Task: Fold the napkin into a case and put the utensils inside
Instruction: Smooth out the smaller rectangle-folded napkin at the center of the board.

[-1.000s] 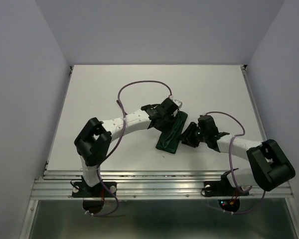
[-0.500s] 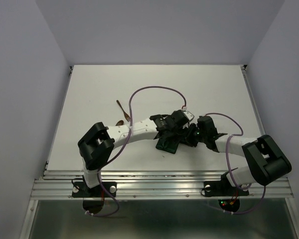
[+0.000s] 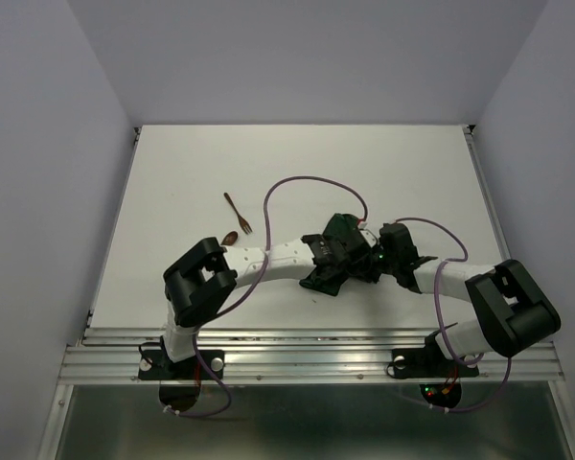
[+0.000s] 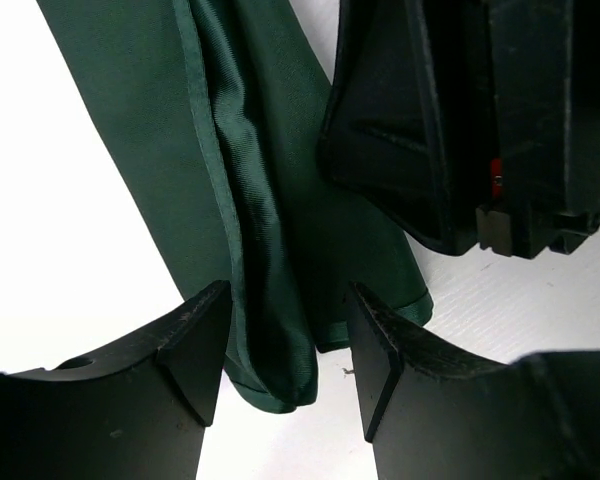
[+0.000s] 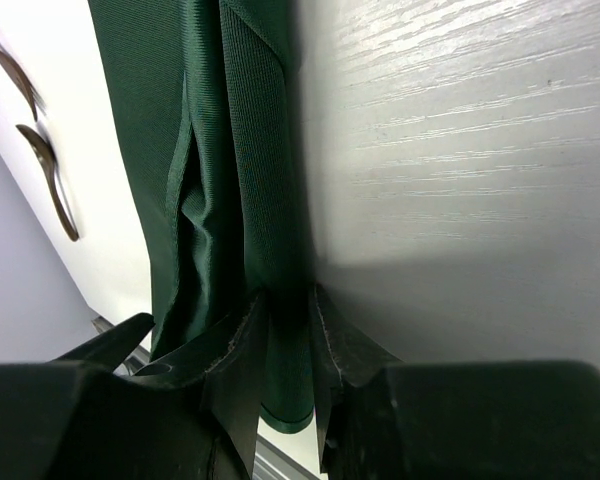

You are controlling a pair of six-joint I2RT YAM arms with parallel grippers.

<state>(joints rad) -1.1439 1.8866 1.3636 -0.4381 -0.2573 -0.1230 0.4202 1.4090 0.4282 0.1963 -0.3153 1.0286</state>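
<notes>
Your napkin (image 3: 317, 280) lies folded into a narrow dark green strip just right of the middle of the surface (image 3: 412, 172), its long axis running from about 1 o'clock down to 7 o'clock in the top view, with much of it hidden under the two wrists. The fork (image 3: 237, 213) and the spoon (image 3: 230, 238) lie bare on the surface well off at the napkin's 9 o'clock, the fork beyond the spoon. The surface is plain white, closed in by pale lilac walls (image 3: 38, 144), with a metal rail (image 3: 307, 350) along the near edge. Your left arm (image 3: 268, 259) folds back at its elbow and stretches low toward 3 o'clock; its left tool (image 4: 285, 350) stands with jaws apart, straddling the folded end of the napkin. Your right arm (image 3: 460, 287) reaches in from 4 o'clock, and the right tool (image 5: 288, 320) has its fingers pinched together on the napkin's edge.
</notes>
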